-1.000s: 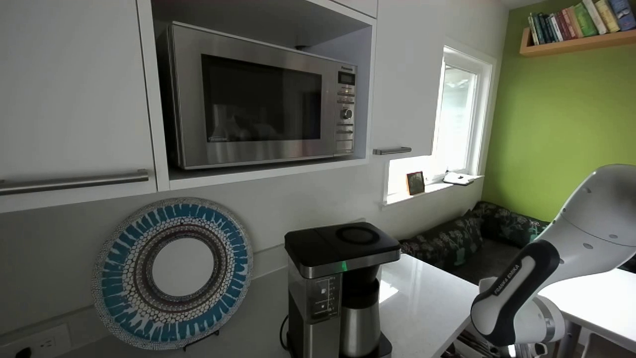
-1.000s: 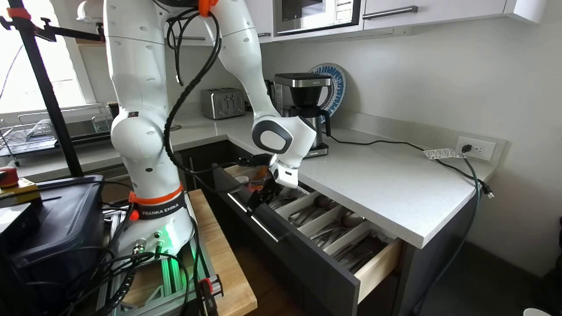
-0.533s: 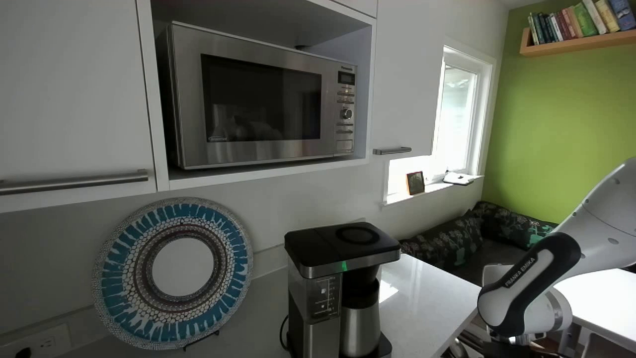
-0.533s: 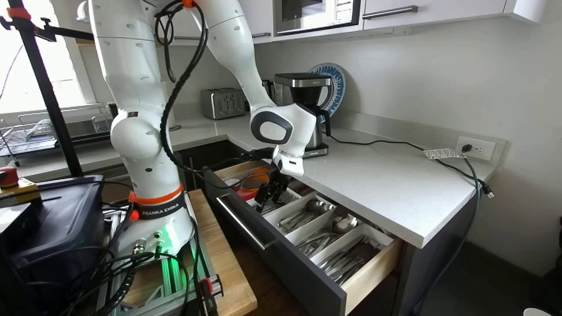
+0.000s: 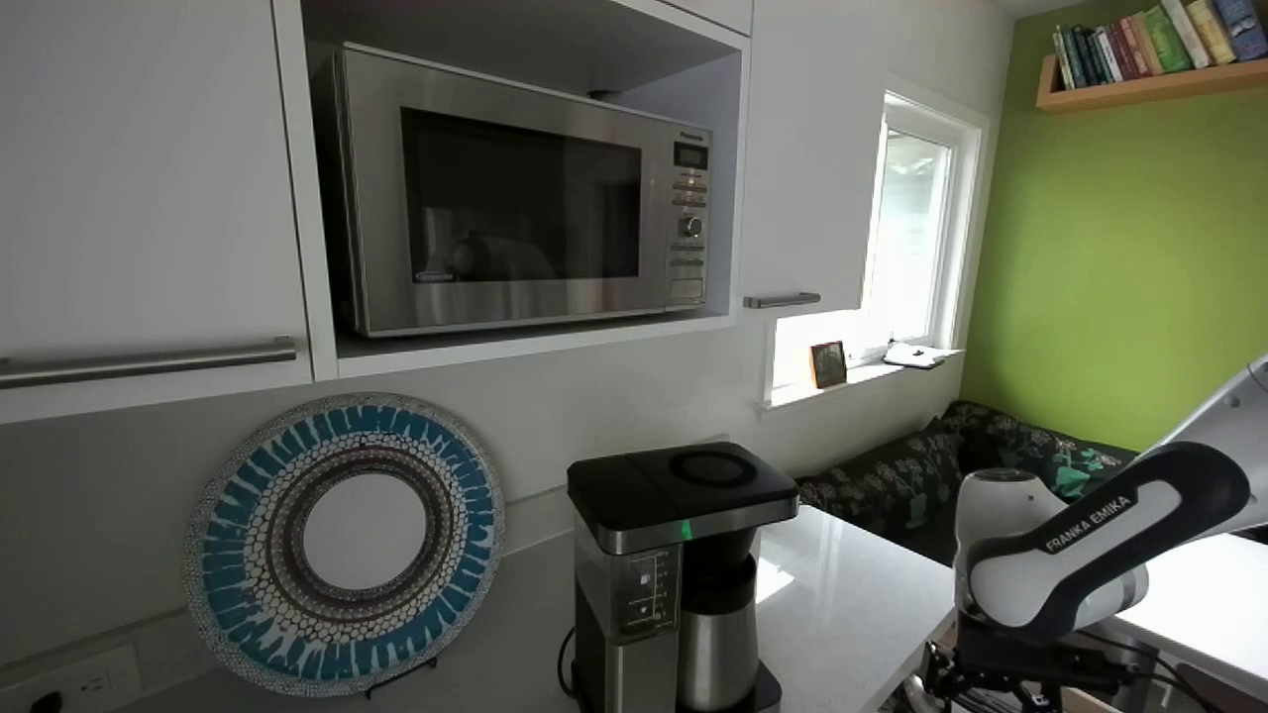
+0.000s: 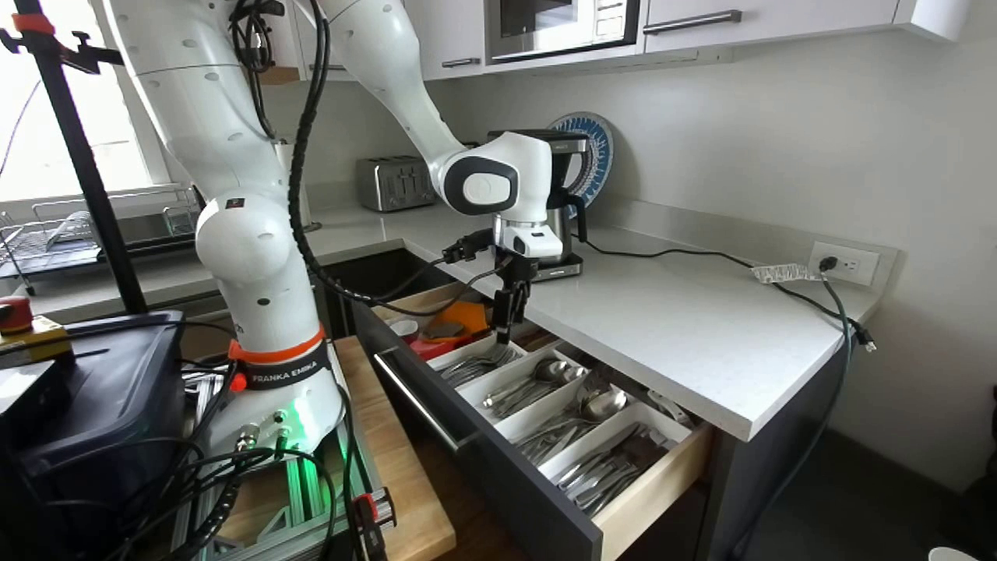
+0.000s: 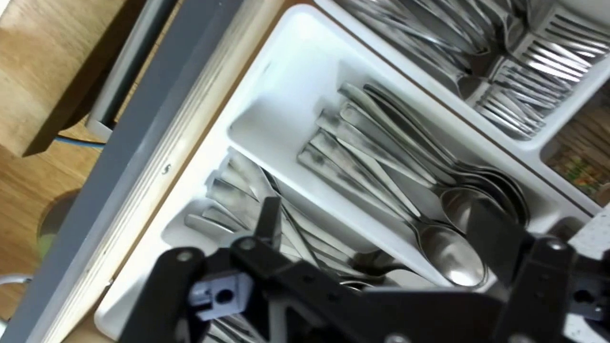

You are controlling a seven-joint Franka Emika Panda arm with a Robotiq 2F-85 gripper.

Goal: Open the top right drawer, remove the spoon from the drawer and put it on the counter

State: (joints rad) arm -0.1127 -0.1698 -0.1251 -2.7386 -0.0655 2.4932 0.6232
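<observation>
The drawer [image 6: 506, 475] is pulled out under the white counter [image 6: 701, 312]; its grey front also shows in the wrist view [image 7: 128, 147]. Inside, a white tray holds cutlery in compartments. Several spoons lie together in one compartment, and the nearest spoon [image 7: 452, 255] shows its bowl in the wrist view. My gripper [image 7: 381, 226] is open and empty, pointing down above the tray. One finger stands over a neighbouring cutlery compartment, the other over the spoon bowls. In an exterior view the gripper [image 6: 505, 339] hangs over the drawer's back part, close to the counter edge.
A coffee maker [image 6: 565, 210] stands on the counter just behind my wrist. Orange and red items [image 6: 459, 319] lie in the drawer's far end. A power cord [image 6: 662, 253] runs along the counter's back. The drawer handle [image 6: 417, 397] juts out in front.
The drawer has come out further. My gripper has left the front handle, risen and moved back over the tray. The wrist has turned from tilted to pointing straight down.
</observation>
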